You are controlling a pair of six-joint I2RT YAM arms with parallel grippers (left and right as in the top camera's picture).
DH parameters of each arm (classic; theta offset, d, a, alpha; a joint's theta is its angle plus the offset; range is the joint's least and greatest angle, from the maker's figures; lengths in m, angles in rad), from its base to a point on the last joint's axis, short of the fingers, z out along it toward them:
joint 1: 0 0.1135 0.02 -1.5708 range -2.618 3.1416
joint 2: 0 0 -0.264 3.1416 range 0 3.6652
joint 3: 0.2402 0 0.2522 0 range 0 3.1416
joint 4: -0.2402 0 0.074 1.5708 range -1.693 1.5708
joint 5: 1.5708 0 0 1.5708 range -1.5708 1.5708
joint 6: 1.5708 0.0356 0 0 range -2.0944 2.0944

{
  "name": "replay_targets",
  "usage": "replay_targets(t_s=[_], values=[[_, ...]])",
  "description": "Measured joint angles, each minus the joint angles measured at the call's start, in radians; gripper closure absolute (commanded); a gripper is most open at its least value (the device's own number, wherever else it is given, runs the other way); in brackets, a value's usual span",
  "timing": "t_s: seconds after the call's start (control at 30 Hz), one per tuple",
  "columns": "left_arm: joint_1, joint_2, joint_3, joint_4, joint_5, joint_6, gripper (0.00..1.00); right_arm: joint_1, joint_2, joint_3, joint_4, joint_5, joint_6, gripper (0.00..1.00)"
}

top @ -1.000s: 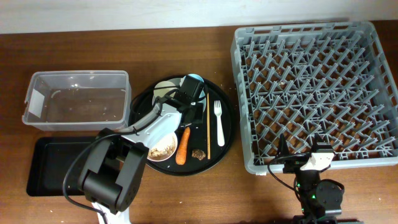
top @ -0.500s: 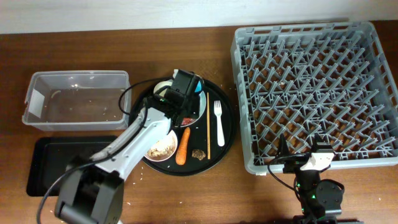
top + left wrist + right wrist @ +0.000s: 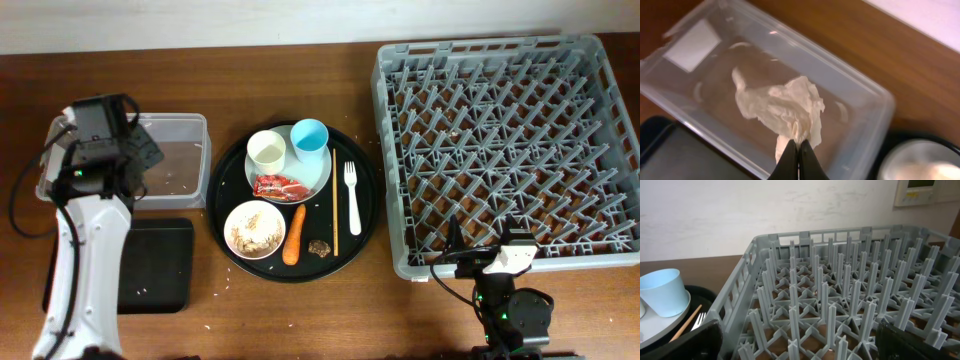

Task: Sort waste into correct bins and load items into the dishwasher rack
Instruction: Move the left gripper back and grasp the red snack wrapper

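Observation:
My left gripper (image 3: 800, 147) is shut on a crumpled white tissue (image 3: 785, 107), which hangs over the inside of the clear tub (image 3: 860, 95). From overhead that gripper (image 3: 140, 155) sits above the tub's (image 3: 175, 125) left half. On the pale plate (image 3: 312, 178) stand a cream cup (image 3: 267, 150) and a light blue cup (image 3: 310, 137), with a red wrapper (image 3: 277, 186) beside them. Nearby are a bowl of rice scraps (image 3: 254, 229), a carrot (image 3: 295, 233), a brown lump (image 3: 320, 246), a fork (image 3: 352, 195) and a stick (image 3: 334, 215). My right gripper (image 3: 800, 345) is open at the grey rack's (image 3: 510, 140) front edge.
Plate, bowl and loose items all lie on a large round black tray (image 3: 365, 215) between tub and rack. The shallow black rectangular tray (image 3: 160, 270) lies in front of the tub, partly under my left arm. A pale wall rises behind the rack (image 3: 840, 300).
My left arm has swung from the round tray over to the clear tub, its jaws closing on the tissue on the way. The right arm has not moved.

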Motion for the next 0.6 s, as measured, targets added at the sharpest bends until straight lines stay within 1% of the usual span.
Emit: replay_targets(t_s=[0.03, 0.07, 0.13, 0.17, 0.2, 0.23, 0.27, 0.37, 0.4, 0.43, 0.47, 0.5, 0.57, 0.6], values=[[0.033, 0.032, -0.002, 0.031, 0.003, 0.0, 0.98, 0.0, 0.0, 0.0, 0.0, 0.0, 0.0, 0.01], [0.073, 0.072, -0.002, 0.069, 0.005, -0.003, 0.93, 0.0, 0.0, 0.0, 0.0, 0.0, 0.0, 0.01], [0.164, 0.19, -0.004, 0.113, 0.001, -0.007, 0.92, 0.0, 0.0, 0.0, 0.0, 0.0, 0.0, 0.01], [0.191, 0.237, -0.004, 0.138, 0.002, -0.007, 0.83, 0.0, 0.0, 0.0, 0.0, 0.0, 0.0, 0.01], [0.206, 0.26, -0.004, 0.16, 0.002, -0.008, 0.57, 0.0, 0.0, 0.0, 0.0, 0.0, 0.0, 0.02], [0.222, 0.278, -0.004, 0.185, 0.003, -0.013, 0.4, 0.0, 0.0, 0.0, 0.0, 0.0, 0.0, 0.01], [0.227, 0.281, -0.004, 0.196, 0.008, -0.013, 0.26, 0.0, 0.0, 0.0, 0.0, 0.0, 0.0, 0.01], [0.228, 0.281, -0.004, 0.228, 0.068, -0.018, 0.13, 0.0, 0.0, 0.0, 0.0, 0.0, 0.0, 0.01], [0.228, 0.272, -0.004, 0.227, 0.075, -0.018, 0.23, 0.0, 0.0, 0.0, 0.0, 0.0, 0.0, 0.01], [0.228, 0.248, -0.004, 0.228, 0.081, -0.015, 0.65, 0.0, 0.0, 0.0, 0.0, 0.0, 0.0, 0.01], [0.228, 0.222, -0.004, 0.227, 0.082, -0.016, 0.94, 0.0, 0.0, 0.0, 0.0, 0.0, 0.0, 0.01], [0.228, 0.185, -0.004, 0.229, 0.09, -0.015, 0.98, 0.0, 0.0, 0.0, 0.0, 0.0, 0.0, 0.01], [0.228, 0.138, -0.003, 0.212, 0.14, -0.011, 0.7, 0.0, 0.0, 0.0, 0.0, 0.0, 0.0, 0.01], [0.228, 0.138, -0.003, 0.195, 0.163, -0.007, 0.63, 0.0, 0.0, 0.0, 0.0, 0.0, 0.0, 0.01]])
